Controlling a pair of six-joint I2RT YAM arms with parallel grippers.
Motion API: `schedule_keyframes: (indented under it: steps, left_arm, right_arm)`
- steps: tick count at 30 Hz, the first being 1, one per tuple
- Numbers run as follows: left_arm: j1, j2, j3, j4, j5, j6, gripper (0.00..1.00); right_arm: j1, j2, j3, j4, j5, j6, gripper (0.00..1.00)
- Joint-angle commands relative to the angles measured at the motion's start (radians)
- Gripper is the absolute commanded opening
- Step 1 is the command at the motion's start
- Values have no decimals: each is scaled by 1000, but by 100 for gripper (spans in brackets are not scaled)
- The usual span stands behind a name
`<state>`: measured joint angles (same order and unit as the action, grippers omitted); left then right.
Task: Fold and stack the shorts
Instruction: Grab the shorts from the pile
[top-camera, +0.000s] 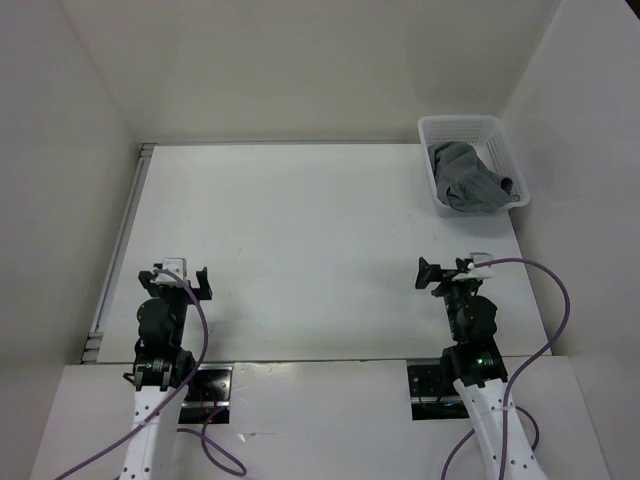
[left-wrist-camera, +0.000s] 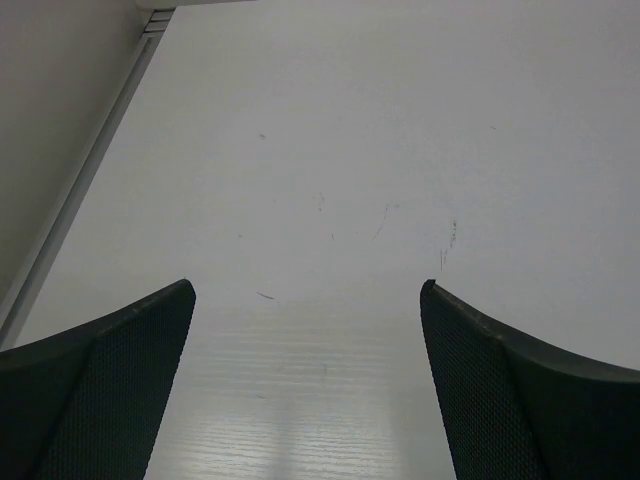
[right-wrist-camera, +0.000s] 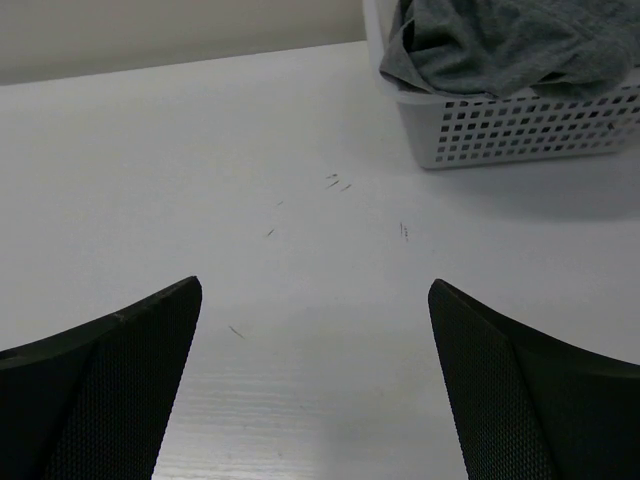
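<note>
Shorts (top-camera: 468, 183) lying crumpled, grey, inside white mesh basket (top-camera: 458, 126), fabric bulging over its near rim. Basket sitting at far right corner of worktop (top-camera: 320, 230). Right claw (right-wrist-camera: 315, 285) hanging over worktop at near right, fingers spread wide apart, gripping nothing, facing basket, well apart from it. Left claw (left-wrist-camera: 307, 290) hanging over worktop at near left, fingers likewise spread apart, gripping nothing.
</note>
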<state>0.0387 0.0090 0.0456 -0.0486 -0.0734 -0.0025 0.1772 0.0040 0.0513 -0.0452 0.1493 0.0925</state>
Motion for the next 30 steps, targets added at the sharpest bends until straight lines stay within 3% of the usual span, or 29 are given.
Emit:
schedule_keyframes:
  steps: [1,4,10,11,12,15,17,19,21,23,26,30]
  left_arm:
    - [7,-14,-30,44,3,2,100]
    - [7,-14,-30,44,-8,2,100]
    - [7,-14,-30,44,100,2,100]
    - [7,-14,-30,44,100,2,100]
    - [7,-14,-21,44,100,2,100]
    - [7,-14,-21,68,168,2,100]
    - [7,-14,-12,122,126,2,100]
    - [7,-14,10,185,165,2,100]
    - [7,-14,23,254,292,2,100]
    - [7,-14,49,264,487,2,100]
    - [7,-4,109,251,488,2,100]
    - [7,45,209,260,412,2,100]
  right_arm:
    - [5,-6,-11,42,93,61,98]
    - [5,-6,-11,42,75,49,98]
    - [5,-6,-11,21,-301,-264,98]
    - [5,-6,-11,21,-435,-328,100]
    - [5,-6,-37,-43,-515,-585,99]
    - [5,-6,-38,-120,-678,-768,100]
    - [5,-6,-38,-145,-791,-979,100]
    - [5,-6,-36,-134,-813,-1296,100]
    - [5,-6,-36,-124,-788,-1587,100]
    - [5,-6,-22,12,-758,-1588,100]
    - [5,-6,-13,256,-758,-1564,100]
    - [15,26,132,254,-762,-1383,100]
